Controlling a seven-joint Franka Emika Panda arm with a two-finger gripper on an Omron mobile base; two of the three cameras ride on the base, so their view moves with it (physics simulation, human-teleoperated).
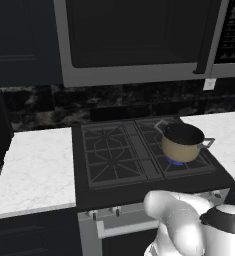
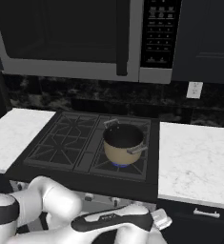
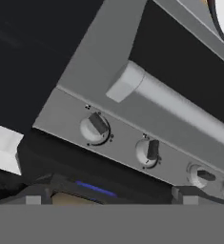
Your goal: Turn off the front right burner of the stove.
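Note:
The stove is a black gas range set between white counters. Its front right burner glows blue under a tan pot. My arm is bent low in front of the stove's steel front. The hand view is rolled over: the control panel runs diagonally, with the end knob, a second knob and a third in a row beside the bar handle. The gripper is open, its fingertips wide apart, a short way off the knobs and touching nothing.
A steel-framed microwave hangs above the range. White marble counters lie to the left and right. A wall outlet sits on the dark backsplash. Dark cabinets run below the counters.

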